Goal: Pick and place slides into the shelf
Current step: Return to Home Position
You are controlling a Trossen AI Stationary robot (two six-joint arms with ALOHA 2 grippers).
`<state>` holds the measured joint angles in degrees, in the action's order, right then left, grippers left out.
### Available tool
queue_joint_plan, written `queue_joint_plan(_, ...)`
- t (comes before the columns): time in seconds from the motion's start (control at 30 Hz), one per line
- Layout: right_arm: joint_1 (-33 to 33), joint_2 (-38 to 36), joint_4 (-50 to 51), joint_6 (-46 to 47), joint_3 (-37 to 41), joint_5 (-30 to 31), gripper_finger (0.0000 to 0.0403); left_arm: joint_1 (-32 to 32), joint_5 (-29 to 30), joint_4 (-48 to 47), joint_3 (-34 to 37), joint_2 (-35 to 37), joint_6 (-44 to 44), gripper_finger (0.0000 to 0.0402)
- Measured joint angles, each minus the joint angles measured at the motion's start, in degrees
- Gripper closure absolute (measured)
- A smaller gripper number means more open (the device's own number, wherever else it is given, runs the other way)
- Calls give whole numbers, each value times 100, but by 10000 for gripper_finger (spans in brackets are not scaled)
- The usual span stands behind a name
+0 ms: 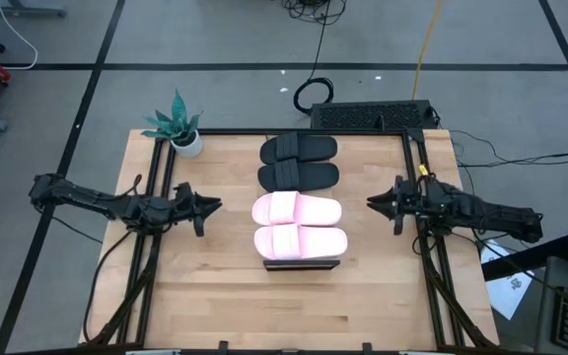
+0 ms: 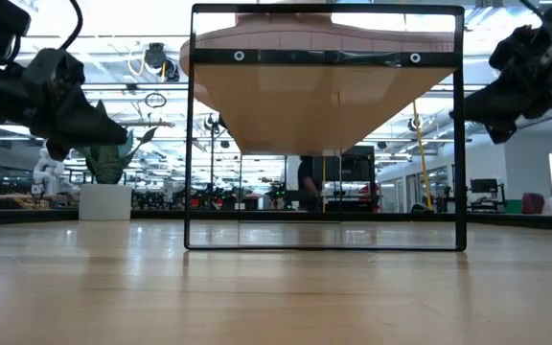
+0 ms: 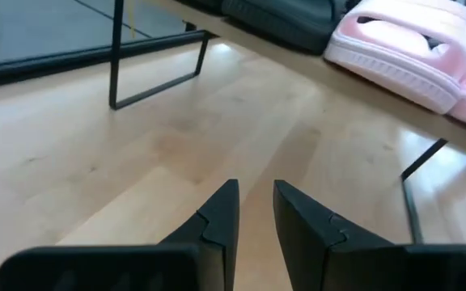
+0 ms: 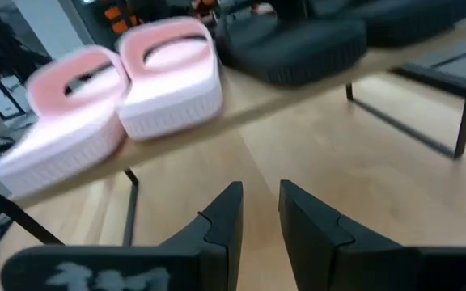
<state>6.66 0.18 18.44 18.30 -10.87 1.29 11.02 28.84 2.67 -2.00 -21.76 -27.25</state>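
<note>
All the slides lie side by side on the shelf (image 1: 302, 264) at the table's middle: two black ones (image 1: 299, 149) (image 1: 299, 177) toward the far end, two pink ones (image 1: 296, 209) (image 1: 300, 241) toward the near end. The low view shows the shelf's wooden underside (image 2: 324, 96) raised on a thin dark frame. My left gripper (image 1: 215, 205) hovers left of the shelf, shut and pointing at it, holding nothing. My right gripper (image 1: 371, 202) hovers right of it, shut and empty. The left wrist view shows a pink slide (image 3: 411, 48); the right wrist view shows both pink slides (image 4: 172, 73) and a black one (image 4: 298, 44).
A small potted plant (image 1: 180, 126) stands at the table's far left corner. A black keyboard-like box (image 1: 373, 115) sits beyond the far edge. Dark rails (image 1: 146, 256) run along the table's left and right sides. Bare wood lies between each gripper and the shelf.
</note>
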Motion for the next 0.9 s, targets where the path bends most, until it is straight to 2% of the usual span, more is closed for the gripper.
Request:
queue_joint_plan(0.13, 2, 2, -142, 68, 199, 17, 330, -27, 156, 1, 0, 0, 152, 325)
queue_joint_plan(0.6, 9, -1, -477, 81, 264, 54, 330, -80, 124, -166, 0, 0, -49, 325)
queue_joint_plan(0.77, 9, -1, -496, 547, 269, 42, 330, -76, 67, -166, 0, 2, -446, 325)
queue_joint_plan(0.9, 9, -1, -497, 650, 269, 40, 330, -76, 57, -164, 0, 2, -359, 325)
